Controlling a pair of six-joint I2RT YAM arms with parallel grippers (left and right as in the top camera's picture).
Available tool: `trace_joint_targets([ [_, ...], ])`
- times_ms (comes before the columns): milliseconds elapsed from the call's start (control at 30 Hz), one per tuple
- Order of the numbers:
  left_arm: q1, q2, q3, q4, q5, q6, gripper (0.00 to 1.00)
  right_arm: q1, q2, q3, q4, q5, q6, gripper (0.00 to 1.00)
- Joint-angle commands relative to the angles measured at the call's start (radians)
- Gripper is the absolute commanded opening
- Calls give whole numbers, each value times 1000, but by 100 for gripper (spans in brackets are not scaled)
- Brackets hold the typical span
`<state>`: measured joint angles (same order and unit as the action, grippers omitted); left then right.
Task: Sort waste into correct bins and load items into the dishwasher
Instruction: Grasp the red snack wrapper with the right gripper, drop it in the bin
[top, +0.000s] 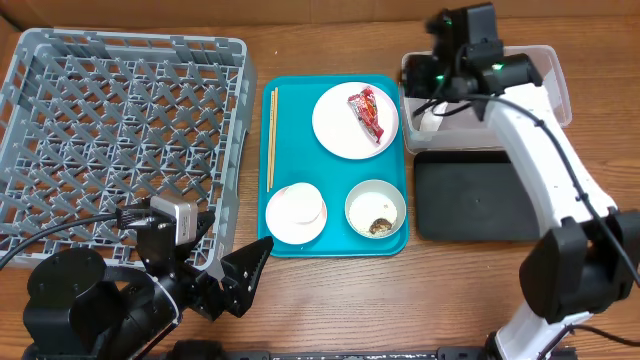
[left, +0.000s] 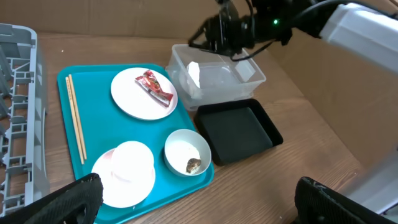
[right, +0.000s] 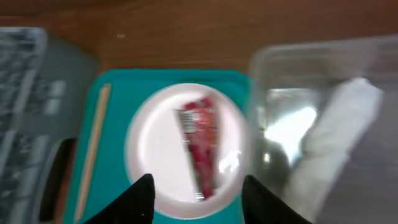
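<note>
The red wrapper (top: 367, 113) lies on the large white plate (top: 335, 125) on a teal tray (top: 335, 243). The chopsticks (top: 271, 135), a small plate (top: 275, 222) bearing a white cup (top: 300, 207), and the bowl (top: 362, 200) with a brown morsel (top: 380, 226) share it. The white napkin (top: 430, 120) lies in the clear tub (top: 545, 75); the black tray (top: 475, 195) is beside it. My right gripper (top: 432, 78) hovers open and empty over the tub's left edge. My left gripper (left: 199, 208) is open near the front edge.
The grey dish rack (top: 120, 130) fills the left of the table and holds nothing. The right arm's white links cross above the black tray. Bare wood lies in front of the teal tray.
</note>
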<state>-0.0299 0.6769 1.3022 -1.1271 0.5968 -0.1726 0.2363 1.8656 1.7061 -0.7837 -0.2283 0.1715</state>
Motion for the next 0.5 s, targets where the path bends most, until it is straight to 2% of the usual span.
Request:
trace_joint_targets([
  [0, 10, -1, 2, 0, -5, 19, 100, 113, -14, 11, 4, -25, -84, 53],
  [100, 10, -1, 2, 0, -5, 19, 100, 198, 28, 0, 8, 185, -98, 58],
  [267, 10, -1, 2, 0, -5, 19, 100, 257, 159, 0, 56, 488, -98, 68],
  [367, 10, -1, 2, 0, -5, 19, 100, 238, 260, 0, 102, 549, -98, 69],
  [467, 10, -1, 2, 0, -5, 19, 100, 214, 326, 0, 123, 504, -98, 68],
])
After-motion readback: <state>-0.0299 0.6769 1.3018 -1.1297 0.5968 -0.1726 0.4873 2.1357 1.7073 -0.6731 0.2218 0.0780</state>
